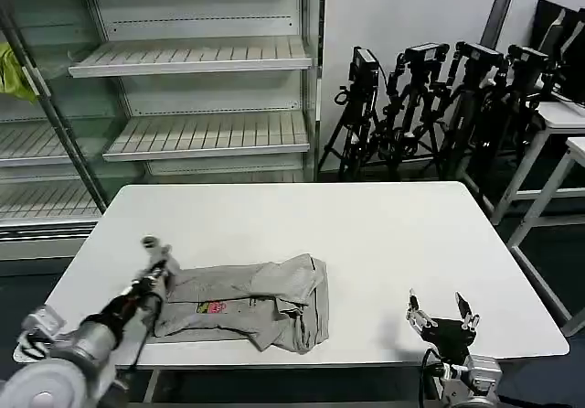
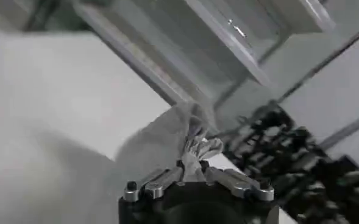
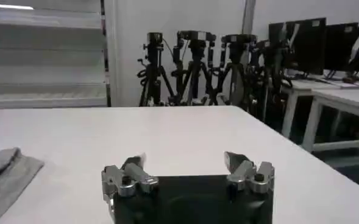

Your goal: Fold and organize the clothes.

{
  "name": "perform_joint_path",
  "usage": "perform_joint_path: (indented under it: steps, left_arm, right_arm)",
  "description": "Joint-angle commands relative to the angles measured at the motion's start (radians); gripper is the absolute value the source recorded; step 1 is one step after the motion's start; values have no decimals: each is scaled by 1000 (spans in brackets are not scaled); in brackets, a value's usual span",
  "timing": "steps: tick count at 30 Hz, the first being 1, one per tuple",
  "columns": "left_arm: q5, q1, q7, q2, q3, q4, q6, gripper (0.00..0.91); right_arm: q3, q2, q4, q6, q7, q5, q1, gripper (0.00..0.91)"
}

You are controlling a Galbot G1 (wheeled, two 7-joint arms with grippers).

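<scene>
Left gripper pinches the shirt's edge; right gripper waits well to its right, fingers spread, empty.
Shirt lies roughly folded on the table, probably 1 fold left.

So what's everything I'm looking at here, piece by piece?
T-shirt: one, light grey with a small pink print, partly folded, near front edge of the table, toward the robot's left.
Table: one, white, in front of the robot.
Shelving: one unit, pale, bare shelves, behind the table.
Tripods: several, black, standing behind the table on the right.
Side tables: two, white, far right.
Yellow-green cloth: one, far left by the shelving.
Left pincer: one, pinching a bunched fold of the T-shirt at its left end.
Right pincer: one, open, above the table's front right, holding nothing.
</scene>
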Motion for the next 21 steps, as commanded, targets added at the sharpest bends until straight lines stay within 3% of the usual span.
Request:
perform_joint_path:
  steps: [1, 8, 16, 17, 18, 19, 21]
  left_arm:
    - [-112, -153, -26, -145, 247, 48, 12, 71]
    - [-57, -241, -33, -177, 361, 166, -4, 71]
    - [18, -242, -73, -199, 424, 244, -4, 91]
    - [34, -242, -73, -203, 429, 249, -4, 141]
    - [51, -243, -71, -208, 435, 252, -3, 252]
    - [71, -244, -70, -216, 437, 258, 6, 867]
    - [72, -244, -67, -222, 432, 254, 10, 907]
  right_arm:
    - [-17, 123, -60, 33, 3, -70, -8, 907]
    - [-1, 153, -85, 49, 4, -79, -15, 907]
    - [-19, 202, -131, 52, 10, -93, 20, 907]
    - [-31, 208, -138, 53, 9, -101, 21, 907]
    - [-34, 209, -140, 53, 9, -103, 21, 907]
    - [-42, 211, -145, 55, 9, -109, 21, 907]
    - [-50, 211, -151, 57, 8, -113, 21, 907]
